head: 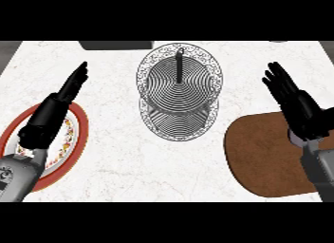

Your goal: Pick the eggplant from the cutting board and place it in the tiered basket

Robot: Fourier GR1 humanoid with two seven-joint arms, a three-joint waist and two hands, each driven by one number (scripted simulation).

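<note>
While the right hand (290,97) hangs above the far edge of the cutting board (257,152) with its fingers straight and spread wide, holding nothing, only a bit of the purple eggplant can be made out on the brown board, just under the hand's wrist. The rest of the eggplant lies under the right hand or forearm, which cover the board's right part; its long axis cannot be told. That is the relation the coming move turns on: the board sits at the surface's right near corner, directly under the right arm, so the right hand is plainly the nearer one for the pick. From there the tiered basket (179,90) stands toward the surface's middle and far edge, off to the hand's left and well apart from the board, its wire rings seen from above around a central post. Across the surface, the left hand (73,85) is also open, fingers straight, resting over the red-rimmed plate (73,137) at the left near corner, farther from the board than the right
</note>
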